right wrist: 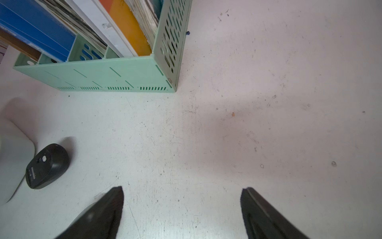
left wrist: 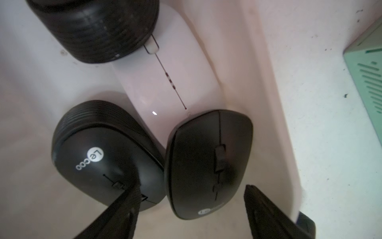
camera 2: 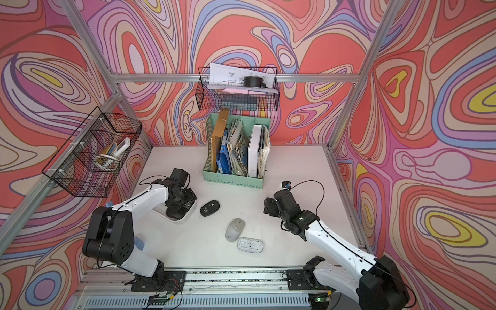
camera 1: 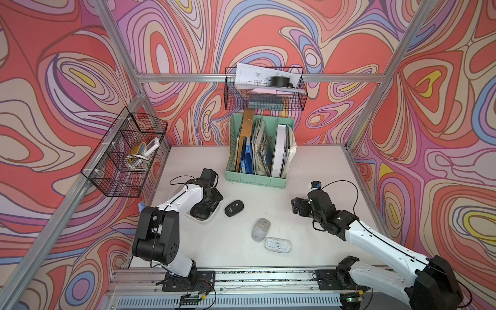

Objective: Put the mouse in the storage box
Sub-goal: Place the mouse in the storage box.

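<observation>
The white storage box sits at the table's left, mostly hidden under my left gripper. In the left wrist view the box wall encloses a white mouse and three black mice. One black mouse lies between the open jaws of my left gripper, with a gap on each side. On the table lie a black mouse, a grey mouse and a white mouse, the black and white ones belly up. My right gripper hovers open over bare table.
A mint-green file organizer full of folders stands at the back centre. Black wire baskets hang on the left frame and the back rail. The right wrist view shows the black mouse next to the box corner.
</observation>
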You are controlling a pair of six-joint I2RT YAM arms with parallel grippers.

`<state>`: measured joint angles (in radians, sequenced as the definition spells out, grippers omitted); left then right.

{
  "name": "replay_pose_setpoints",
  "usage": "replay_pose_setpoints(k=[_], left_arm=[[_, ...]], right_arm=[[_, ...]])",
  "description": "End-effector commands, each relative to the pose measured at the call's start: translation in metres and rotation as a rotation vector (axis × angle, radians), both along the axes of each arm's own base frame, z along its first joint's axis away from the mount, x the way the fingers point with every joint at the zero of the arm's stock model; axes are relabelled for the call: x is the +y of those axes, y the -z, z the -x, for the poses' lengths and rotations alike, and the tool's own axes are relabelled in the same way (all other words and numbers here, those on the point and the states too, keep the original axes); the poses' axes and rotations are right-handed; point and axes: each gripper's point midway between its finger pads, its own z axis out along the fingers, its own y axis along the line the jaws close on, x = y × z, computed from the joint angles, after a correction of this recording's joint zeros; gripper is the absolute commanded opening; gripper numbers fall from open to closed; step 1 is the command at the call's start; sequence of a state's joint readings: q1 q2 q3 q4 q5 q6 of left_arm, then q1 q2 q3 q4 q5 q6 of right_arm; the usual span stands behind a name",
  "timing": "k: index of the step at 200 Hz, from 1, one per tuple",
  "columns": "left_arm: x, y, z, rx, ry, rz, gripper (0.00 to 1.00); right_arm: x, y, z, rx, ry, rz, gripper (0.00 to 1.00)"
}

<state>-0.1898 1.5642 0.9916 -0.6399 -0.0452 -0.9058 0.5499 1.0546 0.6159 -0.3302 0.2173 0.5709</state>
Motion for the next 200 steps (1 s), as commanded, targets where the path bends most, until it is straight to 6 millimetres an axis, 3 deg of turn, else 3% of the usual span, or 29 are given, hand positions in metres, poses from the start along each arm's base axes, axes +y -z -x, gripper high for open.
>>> replay_pose_setpoints(k=[1,53,94,147,200], left_arm=[[0.007,-0.013,0.003,-0.026,0.014,-0.031,0.84],[0.002,-0.047,0.016,-0.107,0.108,-0.018,0.89],[-0.046,-0.072,0.044,-0.106,0.386,-0.005,0.96],[-0.107,-0.058,0.093,-0.016,0.681,0.039,0.99],[-0.161,-0.043,0.119,0.034,0.948,-0.004,0.99]], right_arm=[[0.003,-0.013,-0.005,-0.029,0.009,-0.006,0.90],[-0.001,-0.015,-0.005,-0.039,0.016,0.011,0.91],[-0.005,-0.013,-0.005,-0.033,0.026,0.041,0.92],[-0.015,-0.023,-0.004,-0.056,0.049,0.082,0.98],[-0.020,-0.020,-0.002,-0.054,0.074,0.083,0.98]])
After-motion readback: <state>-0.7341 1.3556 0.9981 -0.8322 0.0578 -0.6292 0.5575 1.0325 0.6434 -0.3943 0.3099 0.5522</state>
